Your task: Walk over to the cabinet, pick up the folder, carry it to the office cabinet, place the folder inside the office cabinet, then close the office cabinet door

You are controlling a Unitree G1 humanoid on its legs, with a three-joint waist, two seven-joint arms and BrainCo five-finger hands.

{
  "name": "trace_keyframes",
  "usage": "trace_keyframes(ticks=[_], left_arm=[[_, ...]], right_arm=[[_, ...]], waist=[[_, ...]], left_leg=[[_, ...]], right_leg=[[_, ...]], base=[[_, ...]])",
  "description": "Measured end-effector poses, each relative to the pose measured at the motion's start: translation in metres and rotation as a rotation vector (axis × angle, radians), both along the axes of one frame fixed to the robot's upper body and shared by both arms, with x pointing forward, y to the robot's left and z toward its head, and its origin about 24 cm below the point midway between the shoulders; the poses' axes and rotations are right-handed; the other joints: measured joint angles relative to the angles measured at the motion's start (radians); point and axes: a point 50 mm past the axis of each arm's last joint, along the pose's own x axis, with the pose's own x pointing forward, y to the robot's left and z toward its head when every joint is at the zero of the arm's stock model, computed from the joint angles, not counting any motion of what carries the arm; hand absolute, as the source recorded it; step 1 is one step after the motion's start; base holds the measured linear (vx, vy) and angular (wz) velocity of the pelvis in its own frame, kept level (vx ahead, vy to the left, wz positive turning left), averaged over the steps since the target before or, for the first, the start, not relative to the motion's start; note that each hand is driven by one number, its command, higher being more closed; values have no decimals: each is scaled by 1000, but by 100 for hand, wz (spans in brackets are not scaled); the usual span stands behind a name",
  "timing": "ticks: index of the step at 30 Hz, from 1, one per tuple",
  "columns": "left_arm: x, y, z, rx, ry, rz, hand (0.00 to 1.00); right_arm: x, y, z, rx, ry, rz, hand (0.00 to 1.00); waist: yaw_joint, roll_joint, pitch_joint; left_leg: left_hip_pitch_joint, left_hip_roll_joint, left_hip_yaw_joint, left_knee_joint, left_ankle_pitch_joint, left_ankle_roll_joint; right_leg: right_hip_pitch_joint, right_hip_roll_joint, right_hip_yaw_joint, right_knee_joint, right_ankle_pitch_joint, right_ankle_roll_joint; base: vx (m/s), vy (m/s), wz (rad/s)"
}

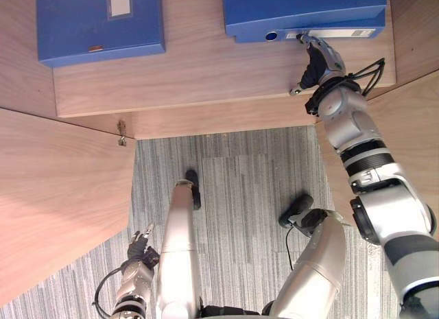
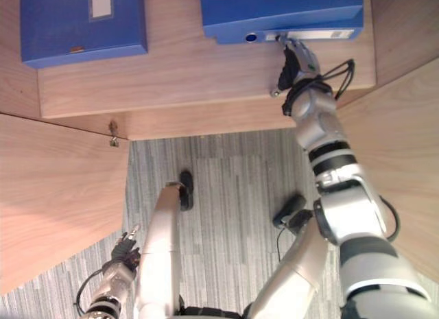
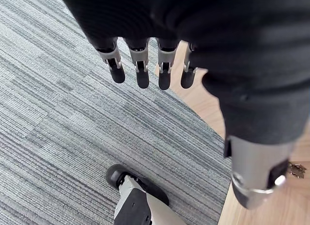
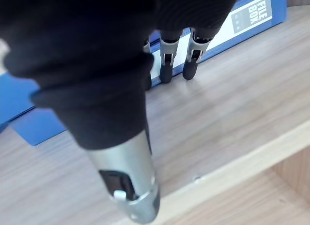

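Grey striped carpet [image 1: 233,195] covers the floor in front of an open cabinet [image 1: 206,120] of pale wood. Its door [image 1: 55,195] stands swung out on the left, with a small metal hinge [image 1: 122,134] at its upper corner. A second wood panel [image 1: 415,120] flanks the opening on the right. Inside, the broad wooden shelf [image 1: 206,72] carries two blue box files lying flat and well apart.

The folder [image 1: 305,14] lies on the right part of the shelf, its spine with a white label and a round finger hole turned toward the robot. The other folder [image 1: 99,24] lies to the left.

The right hand [image 1: 322,58] reaches in over the shelf's front edge, its fingers [image 4: 190,65] straight and its dark tips at the foot of the folder's spine, grasping nothing. The left hand [image 1: 140,249] hangs low over the carpet beside the open door, its fingers [image 3: 140,72] relaxed and empty.
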Motion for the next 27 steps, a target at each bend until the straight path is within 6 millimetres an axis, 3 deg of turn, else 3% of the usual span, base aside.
trace_keyframes(ticks=[2, 5, 10, 13, 19, 24, 27], left_arm=[[1, -1, 1, 0, -7, -2, 0], [5, -4, 3, -7, -24, -6, 0], [10, -5, 7, -6, -45, -10, 0], [16, -4, 13, -1, -80, -17, 0], [10, -3, 9, -9, -73, -22, 0], [8, -4, 8, -18, -72, -35, 0], [9, -4, 8, -23, -74, -42, 0]], right_arm=[[-1, -2, 6, -1, -16, -7, 0], [-5, -7, 34, 1, -78, -43, 0], [-7, -6, 40, -2, -95, -33, 0], [-10, -22, 46, 50, -87, -43, 0], [-19, -51, 80, 81, -135, -114, 0], [-22, -52, 90, 96, -158, -100, 0], [-23, -37, 92, 61, -167, -36, 0]], waist=[[0, 2, 0], [6, 17, 3], [6, 17, 3], [9, 17, 3], [8, 17, 3], [7, 17, 3], [2, 17, 4]], left_leg=[[-5, 0, 0, 11, 1, 2], [-20, 1, 2, 31, 14, 17], [-30, 13, 3, 71, 18, 39], [-30, 13, 2, 81, 5, 39], [-30, 14, 11, 87, 0, 41], [-30, 15, 10, 87, 3, 47], [-30, 19, 11, 87, 1, 48]], right_leg=[[-1, -4, 1, 2, 19, -3], [-12, -9, 3, 13, 34, -17], [-18, -8, 9, 36, 48, -35], [-21, -11, 14, 45, 39, -31], [-28, -13, 26, 42, 40, -28], [-29, -10, 25, 42, 42, -31], [-28, -6, 26, 42, 44, -34]], base=[[44, 35, 1], [61, 26, 2], [119, 5, -3], [41, -3, -4], [-2, 4, -2], [50, -19, -1], [65, -19, -2]])
